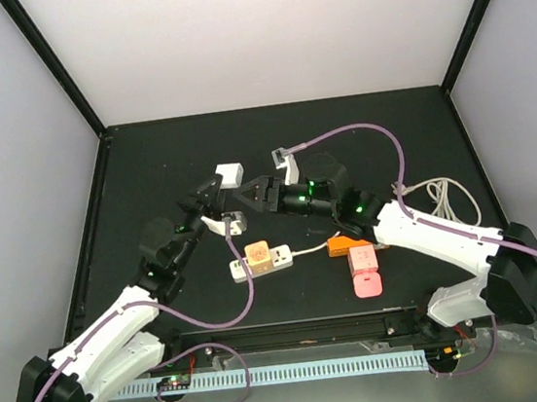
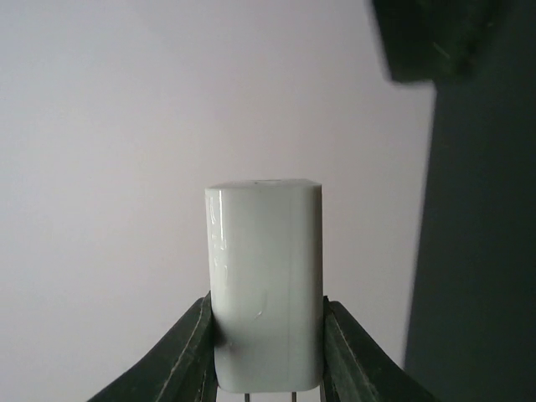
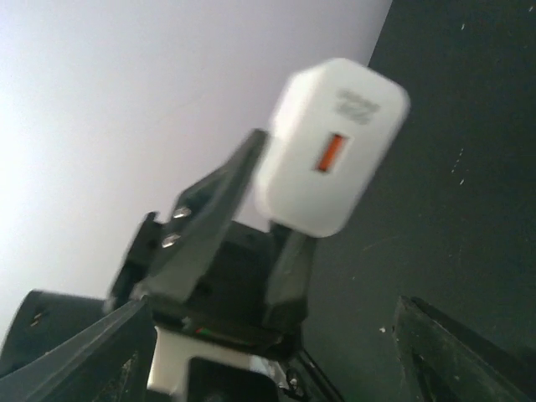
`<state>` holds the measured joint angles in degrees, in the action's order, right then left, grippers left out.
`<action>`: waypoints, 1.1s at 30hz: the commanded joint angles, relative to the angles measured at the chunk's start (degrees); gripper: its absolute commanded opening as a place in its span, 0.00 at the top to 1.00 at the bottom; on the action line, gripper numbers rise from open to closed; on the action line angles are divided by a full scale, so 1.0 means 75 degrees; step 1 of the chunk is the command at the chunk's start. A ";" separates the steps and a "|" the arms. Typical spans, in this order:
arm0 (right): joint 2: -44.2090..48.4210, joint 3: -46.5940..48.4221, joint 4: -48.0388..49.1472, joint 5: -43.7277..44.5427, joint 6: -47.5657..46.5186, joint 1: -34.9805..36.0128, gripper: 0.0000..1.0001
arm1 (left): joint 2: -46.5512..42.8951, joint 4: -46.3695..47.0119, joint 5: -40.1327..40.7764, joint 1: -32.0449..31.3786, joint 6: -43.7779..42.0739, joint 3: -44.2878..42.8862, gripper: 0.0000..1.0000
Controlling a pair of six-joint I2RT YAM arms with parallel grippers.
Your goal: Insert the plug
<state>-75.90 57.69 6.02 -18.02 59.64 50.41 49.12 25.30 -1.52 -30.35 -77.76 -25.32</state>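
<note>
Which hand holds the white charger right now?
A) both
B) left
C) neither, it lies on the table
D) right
B: the left hand grips the white charger between its fingers, while the right hand stands open beside it without touching it.

Black table (image 1: 160, 155) with power strip (image 1: 261, 259), cable (image 1: 453, 200)
</note>
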 commanded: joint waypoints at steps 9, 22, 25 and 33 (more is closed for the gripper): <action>-0.0618 0.0686 0.0813 -0.0102 0.0482 -0.0016 0.38 | -0.0203 0.4247 -0.0127 -0.0235 -0.1728 0.1324 0.98; -0.1095 0.1155 0.0792 -0.0241 0.0558 -0.0011 0.66 | -0.0130 0.4985 -0.0314 -0.0306 -0.1975 0.1727 0.98; -0.1173 0.1276 0.0670 -0.0260 0.0463 -0.0012 0.79 | -0.0132 0.4845 -0.0375 -0.0336 -0.2061 0.1827 0.98; -0.0528 0.1971 -0.2781 0.0912 -0.1740 -0.0338 0.99 | -0.1081 -0.1927 -0.0569 -0.0028 0.1190 -0.0304 0.01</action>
<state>-83.94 68.69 2.00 -18.20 58.28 49.98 44.60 43.75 -2.20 -32.38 -85.06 -15.29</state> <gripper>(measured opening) 0.264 0.948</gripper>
